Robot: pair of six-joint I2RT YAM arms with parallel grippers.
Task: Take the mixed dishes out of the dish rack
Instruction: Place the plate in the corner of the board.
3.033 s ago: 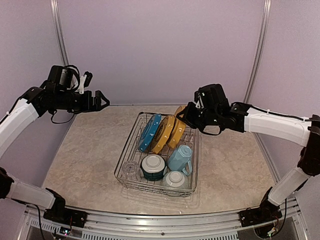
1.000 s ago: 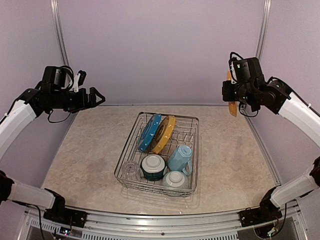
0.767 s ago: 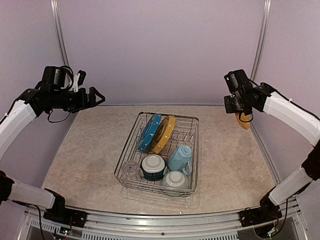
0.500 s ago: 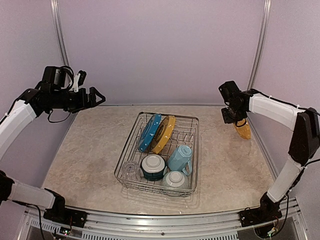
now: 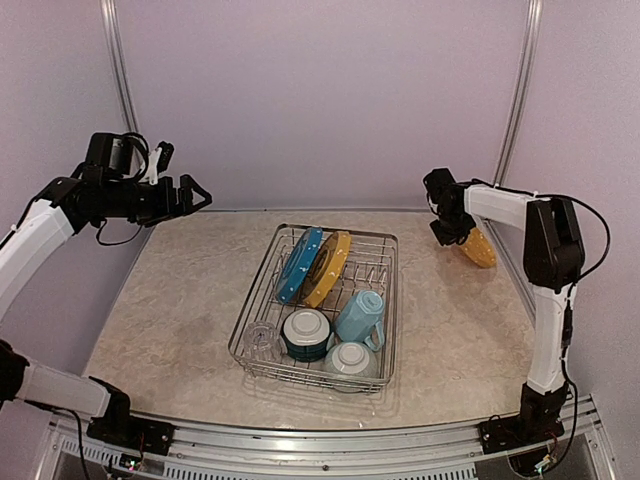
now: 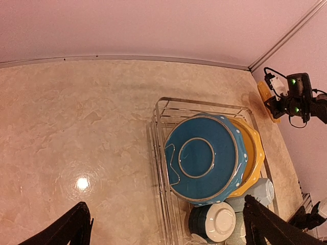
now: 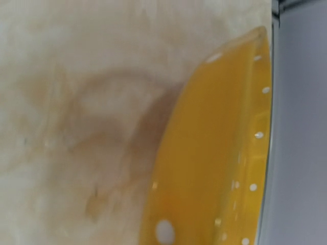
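Dish rack point(image 5: 372, 236) stands mid-table and holds most of the load. A blue plate point(image 5: 298, 264) and a yellow-orange plate point(image 5: 329, 267) stand on edge between the divider prongs at its far end, leaning side by side. A light blue mug point(image 5: 360, 316), a clear glass point(image 5: 262, 340), a teal bowl point(image 5: 307, 333) and a paler bowl point(image 5: 350, 358) crowd the near end. A second yellow-orange plate point(image 5: 479, 249) is out of the rack, at the far right of the table point(image 5: 180, 300) close to the side wall, tilted with its lower edge near or on the surface. It hangs from the right gripper point(image 5: 452, 232), which appears pinched narrowly on its rim, though the fingers themselves are hidden in both views. That slant suggests the plate is being lowered to lie clear of the rack. The left gripper point(image 5: 190, 194) hovers high at the far left with its jaws spread wide and nothing in them, probably keeping out of the way.
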